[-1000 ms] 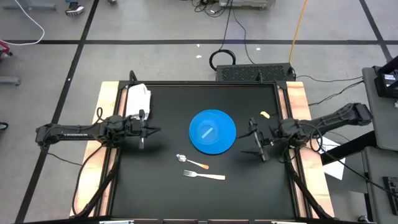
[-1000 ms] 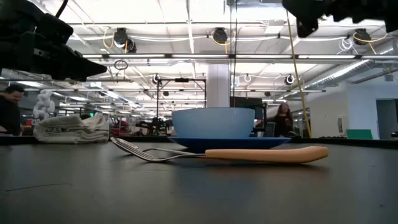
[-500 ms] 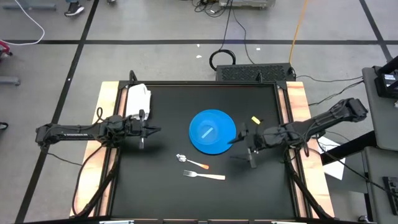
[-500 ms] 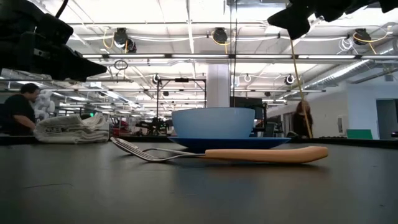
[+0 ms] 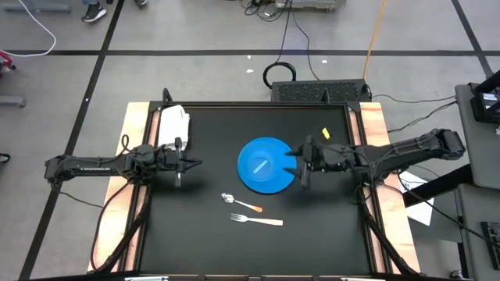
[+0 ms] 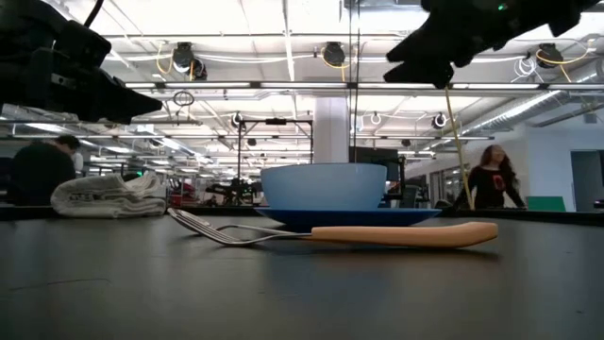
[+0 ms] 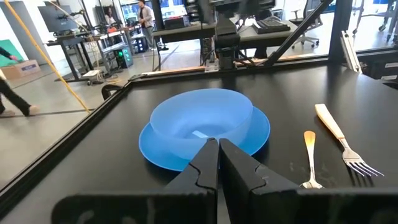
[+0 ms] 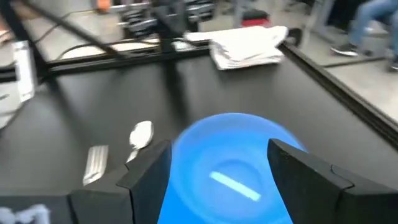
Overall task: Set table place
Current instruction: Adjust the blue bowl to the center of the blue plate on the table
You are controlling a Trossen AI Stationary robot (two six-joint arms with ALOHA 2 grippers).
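Black surface (image 5: 203,242) carries your blue bowl (image 5: 266,164) — right tool (image 5: 295,161) beside its rim, fingers apart; left tool (image 5: 187,165) waits well apart from the bowl, fingers together.

Two arms, both matte black, slim jointed links with bulkier housings at joints. Left arm (image 5: 101,165): long straight tube, white lettering along it (too small to read), thin black cable looping off near base. Right arm (image 5: 398,151): chunky elbow block, cables trailing. Left gripper (image 7: 219,163): smooth dark wedge fingers. Right gripper (image 8: 225,174): two broad, angular black fingers.
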